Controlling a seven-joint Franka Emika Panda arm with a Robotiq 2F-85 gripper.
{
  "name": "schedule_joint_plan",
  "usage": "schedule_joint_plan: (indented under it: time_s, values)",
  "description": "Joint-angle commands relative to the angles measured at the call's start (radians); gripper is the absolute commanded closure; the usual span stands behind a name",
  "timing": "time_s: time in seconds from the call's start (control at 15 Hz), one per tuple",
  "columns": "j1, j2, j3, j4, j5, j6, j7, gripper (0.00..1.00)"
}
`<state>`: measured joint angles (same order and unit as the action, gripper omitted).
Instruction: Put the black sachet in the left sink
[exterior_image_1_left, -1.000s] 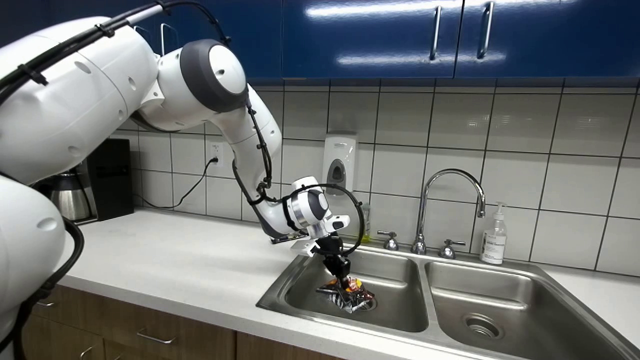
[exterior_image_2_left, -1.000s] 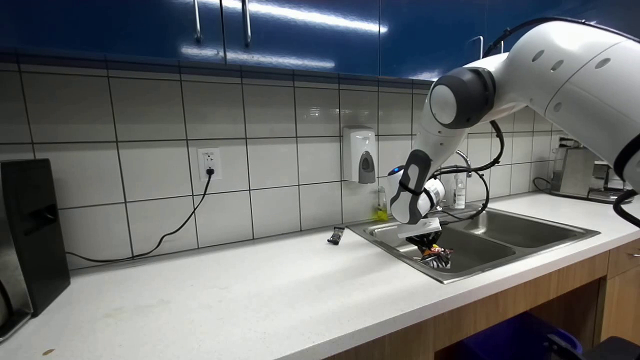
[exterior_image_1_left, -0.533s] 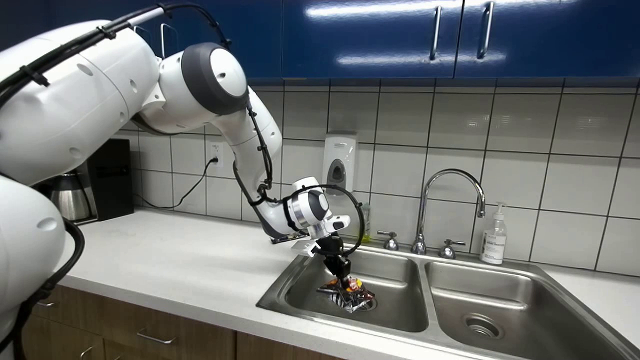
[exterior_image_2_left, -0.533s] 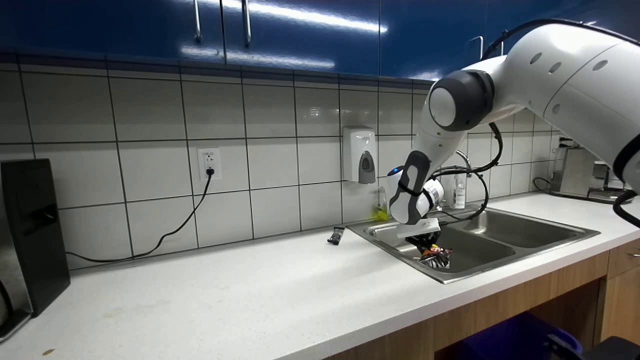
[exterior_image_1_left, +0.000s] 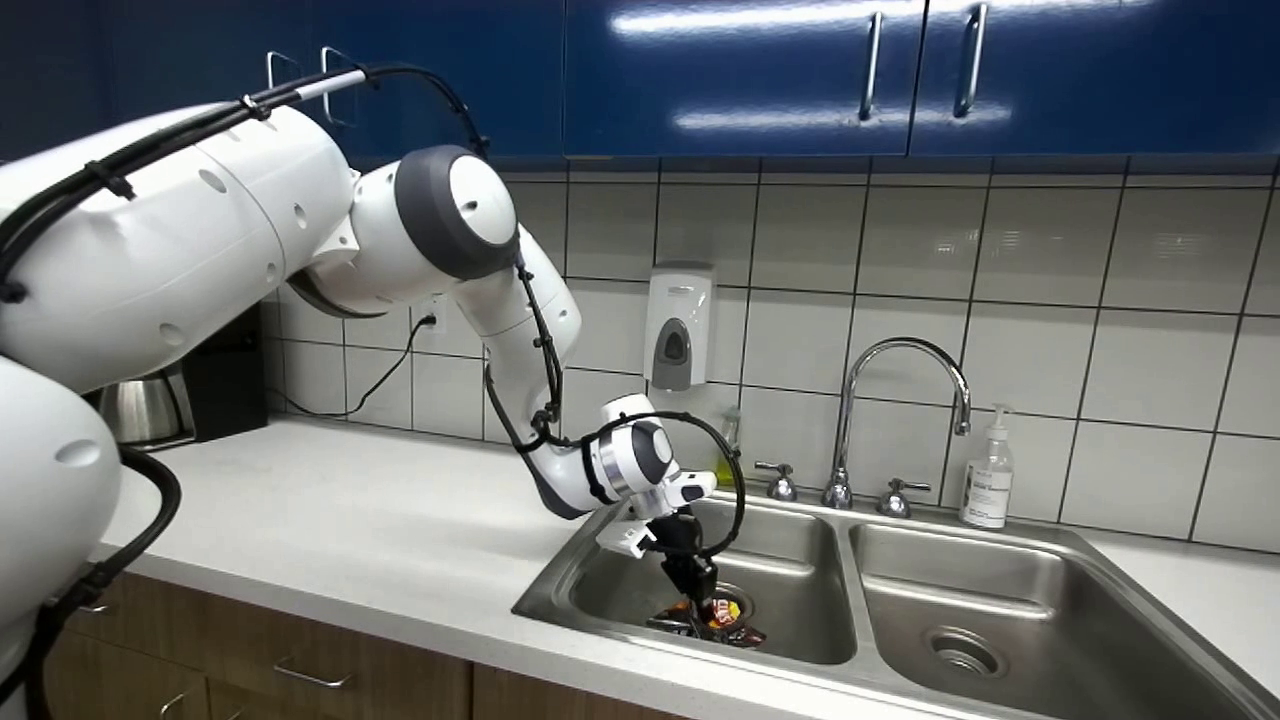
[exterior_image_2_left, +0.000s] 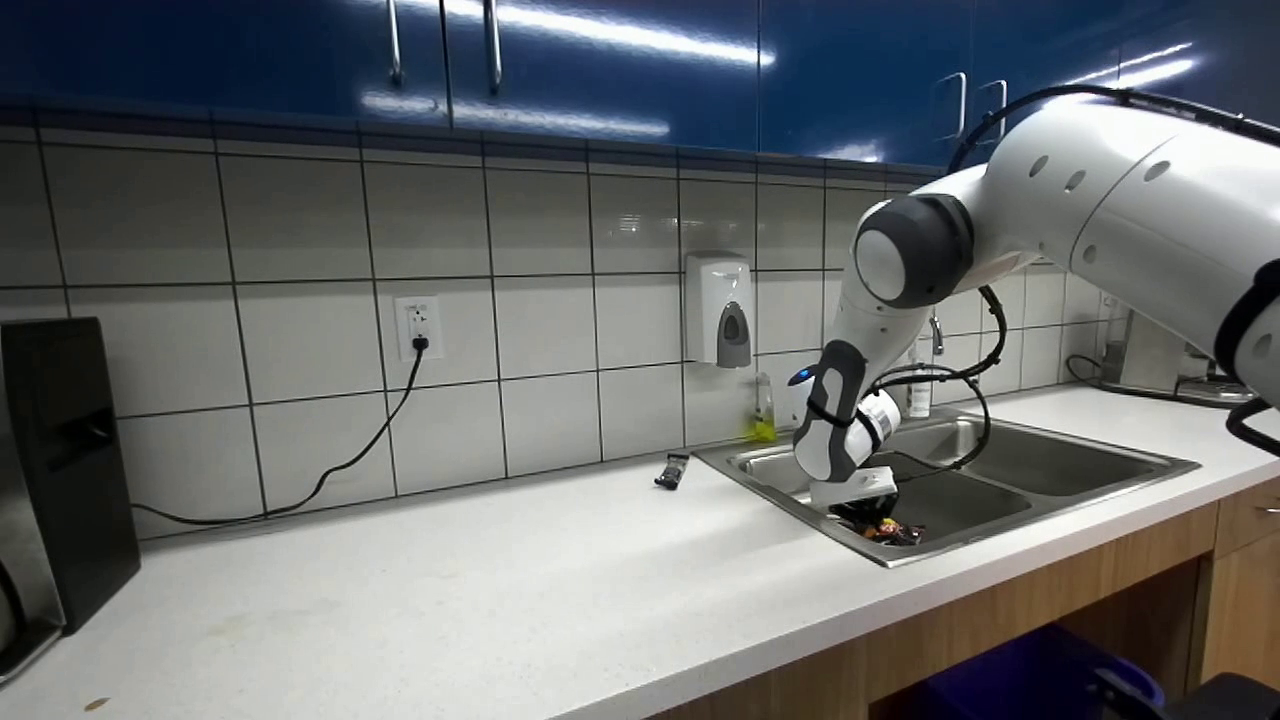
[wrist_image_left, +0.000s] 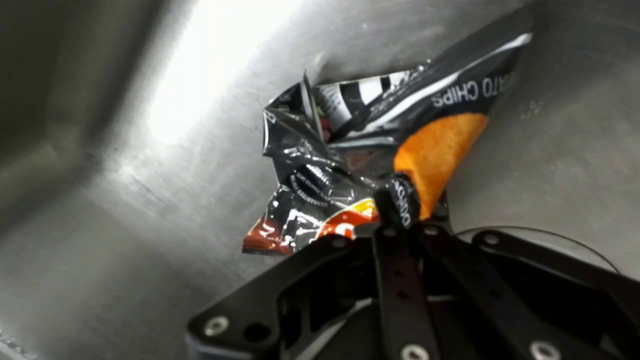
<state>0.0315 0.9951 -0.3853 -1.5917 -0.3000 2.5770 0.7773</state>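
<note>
Toward the front edge of the counter (exterior_image_2_left: 450, 590), the tool (wrist_image_left: 406, 215) is closed on a crumpled potato chips bag (wrist_image_left: 367, 160), probably the task's black sachet, low within the left sink (exterior_image_1_left: 805, 600), at or just above its floor, presumably so that letting go means hardly any drop. Farther back, near the counter's rear edge, a smaller black packet (exterior_image_2_left: 671, 471) lies just outside the sink, possibly the one meant instead.
</note>
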Motion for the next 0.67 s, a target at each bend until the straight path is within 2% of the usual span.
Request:
schedule_joint_plan:
  time_s: [0.0,0.27,0.33,0.4,0.53,0.6]
  values:
    - [-0.008,0.043,-0.005,0.060,0.029,-0.007,-0.044,1.00]
    - [-0.008,0.057,-0.009,0.078,0.033,-0.007,-0.057,1.00]
    - [-0.008,0.058,-0.009,0.080,0.033,-0.010,-0.060,0.95]
    - [-0.008,0.057,-0.010,0.081,0.033,-0.012,-0.062,0.72]
    - [-0.001,0.056,-0.017,0.079,0.028,-0.011,-0.061,0.68]
    - [0.002,0.052,-0.018,0.075,0.025,-0.011,-0.064,0.62]
